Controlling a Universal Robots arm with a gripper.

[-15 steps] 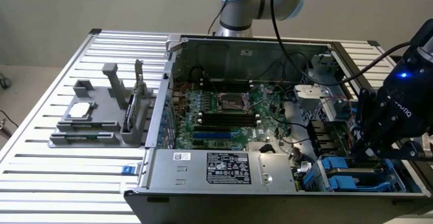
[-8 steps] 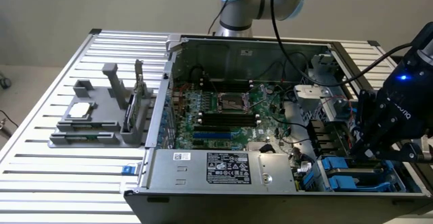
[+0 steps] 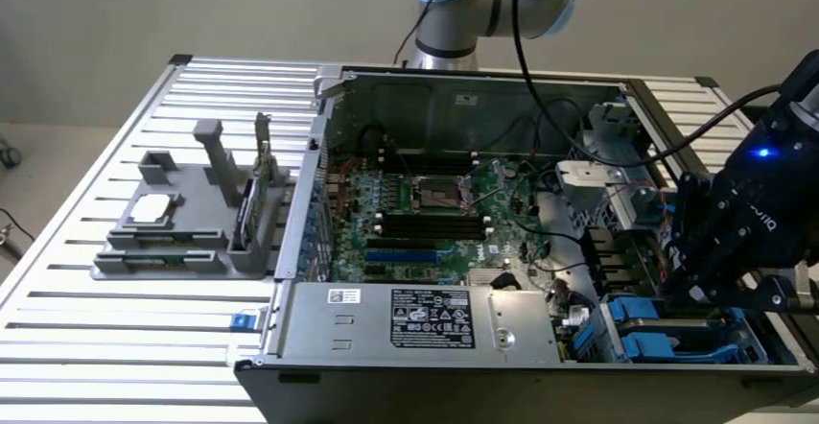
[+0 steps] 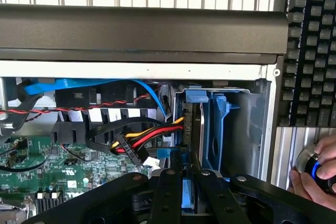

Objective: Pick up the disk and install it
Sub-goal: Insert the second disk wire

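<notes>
The computer case [image 3: 538,251] lies open on its side on a slatted metal table [image 3: 115,338]. Inside it, the green main board [image 3: 435,213] fills the middle, and the big silver power box [image 3: 423,323] with its black-and-white label [image 3: 435,320] sits along the near edge; the label's print cannot be read. A grey plastic holder [image 3: 192,223] stands on the table outside the case, toward the exterior view's left, with a small square silver chip [image 3: 152,208] resting on it.

The robot arm [image 3: 755,203] reaches down from the exterior view's right, its black wrist tilted over the case's drive bays at the near corner on that side, a blue light glowing on it. White lettering runs along the wrist and shows part of the name "Robotiq". The gripper [image 4: 188,182] points into the blue drive bay [image 4: 220,129].

The fingers [image 4: 168,192] stand narrow, closed on the disk [image 4: 188,195], whose blue carrier edge shows between them. The disk is held upright on edge at the mouth of the bay, beside the blue plastic rails.

A bundle of red, yellow and black wires [image 4: 142,142] runs to a plug just beside the bay. A black keyboard [image 4: 310,45] lies outside the case, and a person's hand [image 4: 315,179] rests on a round button with a blue ring.
</notes>
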